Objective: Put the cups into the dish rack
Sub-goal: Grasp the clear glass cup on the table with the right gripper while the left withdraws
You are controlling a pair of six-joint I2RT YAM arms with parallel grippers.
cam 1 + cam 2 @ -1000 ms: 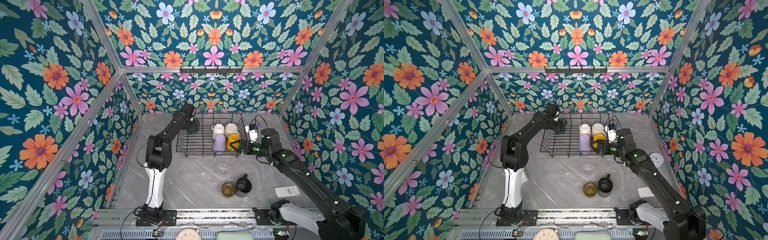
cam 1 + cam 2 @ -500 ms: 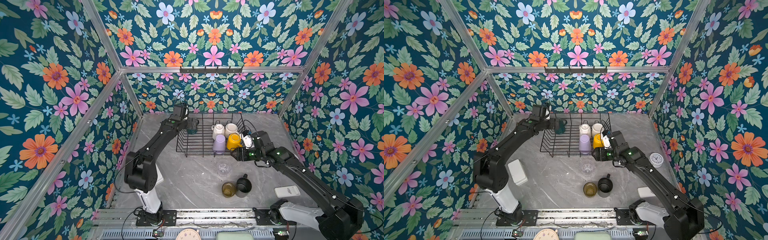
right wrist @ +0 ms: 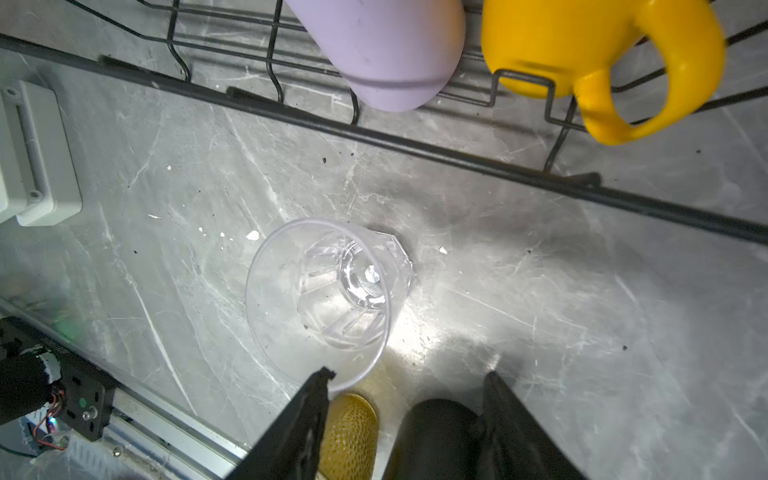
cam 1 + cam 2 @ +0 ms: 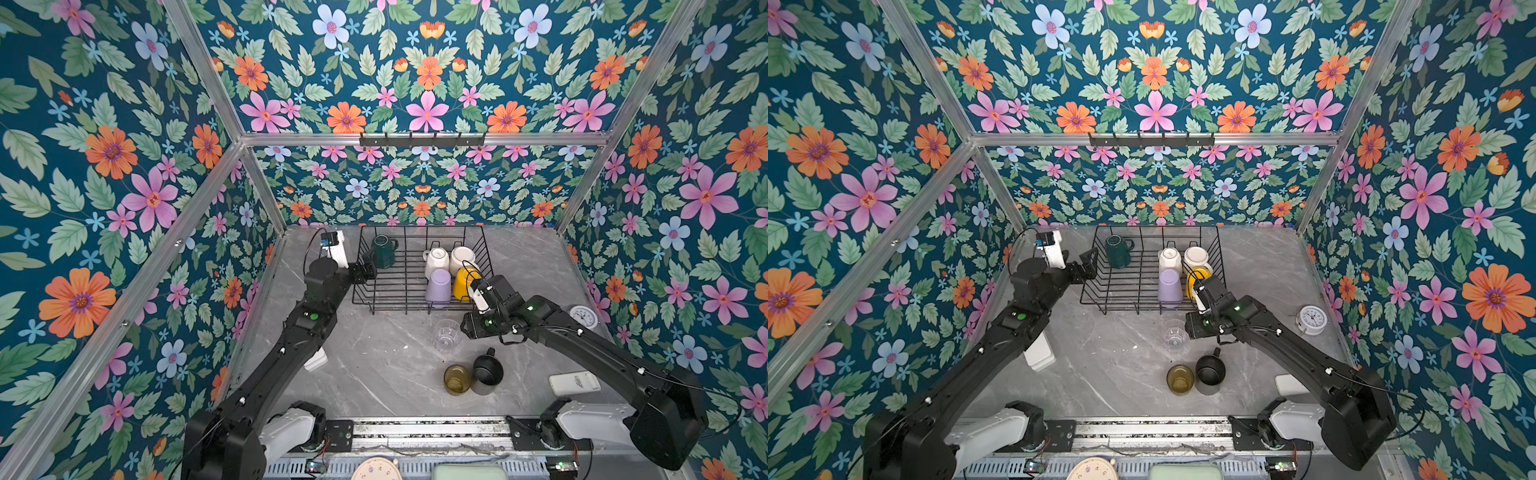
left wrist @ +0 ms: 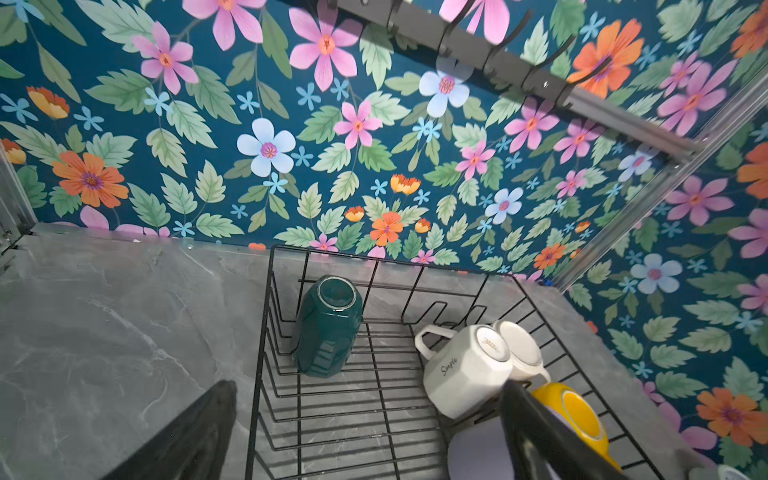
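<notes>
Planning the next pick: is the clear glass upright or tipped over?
Upright. The clear glass stands mouth-up on the table, its round rim and faceted base visible from above, outside the dish rack.

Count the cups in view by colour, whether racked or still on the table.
White: 2, script mug and second white mug
Yellow mug: 1
Dark green mug: 1
Black mug: 1
Lilac tumbler: 1
Clear glass: 1
Amber glass: 1
Total: 8
</notes>
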